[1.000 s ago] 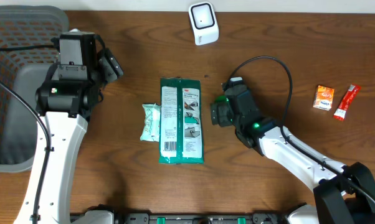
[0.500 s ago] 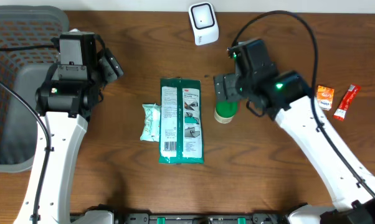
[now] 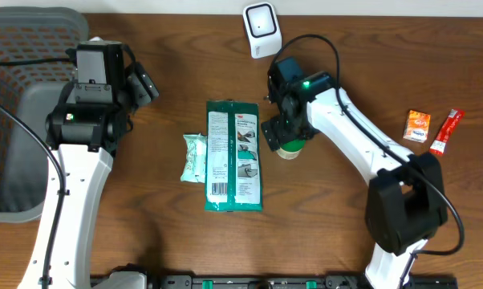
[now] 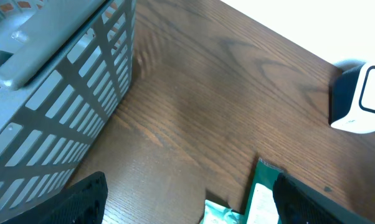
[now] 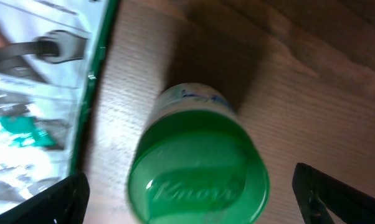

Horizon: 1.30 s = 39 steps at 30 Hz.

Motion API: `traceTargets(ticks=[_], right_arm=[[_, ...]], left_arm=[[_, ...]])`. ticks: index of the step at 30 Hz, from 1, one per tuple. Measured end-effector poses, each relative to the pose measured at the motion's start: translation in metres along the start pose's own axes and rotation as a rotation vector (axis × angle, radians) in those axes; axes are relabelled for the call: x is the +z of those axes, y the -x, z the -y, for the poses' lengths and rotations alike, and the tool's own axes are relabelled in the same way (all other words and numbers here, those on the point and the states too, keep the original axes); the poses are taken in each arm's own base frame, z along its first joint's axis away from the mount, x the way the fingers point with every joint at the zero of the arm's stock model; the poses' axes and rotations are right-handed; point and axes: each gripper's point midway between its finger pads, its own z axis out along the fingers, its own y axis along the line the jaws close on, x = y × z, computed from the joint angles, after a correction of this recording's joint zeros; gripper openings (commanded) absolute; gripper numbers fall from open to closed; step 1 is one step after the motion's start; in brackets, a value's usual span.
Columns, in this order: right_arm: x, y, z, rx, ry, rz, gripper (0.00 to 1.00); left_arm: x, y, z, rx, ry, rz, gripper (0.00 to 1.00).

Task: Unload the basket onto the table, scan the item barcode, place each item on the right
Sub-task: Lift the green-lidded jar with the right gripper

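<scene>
A grey basket fills the far left of the wooden table, and a green wipes pack lies flat in the middle with a pale packet against its left edge. The left gripper hangs wide open beside the basket, holding nothing. Near the white scanner, the green-lidded jar stands upright just right of the pack; the right gripper hangs above it, jaws spread wide on either side of the lid without touching it.
</scene>
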Motion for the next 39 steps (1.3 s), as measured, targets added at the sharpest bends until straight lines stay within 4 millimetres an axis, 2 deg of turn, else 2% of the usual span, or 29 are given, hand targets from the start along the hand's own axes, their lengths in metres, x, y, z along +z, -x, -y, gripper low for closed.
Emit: traceTargets(ticks=[9, 29, 33, 37, 39], right_arm=[[0.018, -0.004, 0.004, -0.009, -0.032, -0.044, 0.99], [0.028, -0.003, 0.006, -0.019, -0.043, -0.046, 0.68], [0.028, -0.004, 0.006, -0.017, -0.043, -0.051, 0.68], [0.028, -0.005, 0.006, -0.017, -0.044, -0.055, 0.77], [0.028, -0.006, 0.006, -0.015, -0.045, -0.058, 0.78]], left_arm=[[0.0, 0.0, 0.0, 0.0, 0.0, 0.0, 0.85], [0.0, 0.0, 0.0, 0.0, 0.0, 0.0, 0.85], [0.0, 0.0, 0.0, 0.0, 0.0, 0.0, 0.85], [0.0, 0.0, 0.0, 0.0, 0.0, 0.0, 0.85], [0.0, 0.0, 0.0, 0.0, 0.0, 0.0, 0.85]])
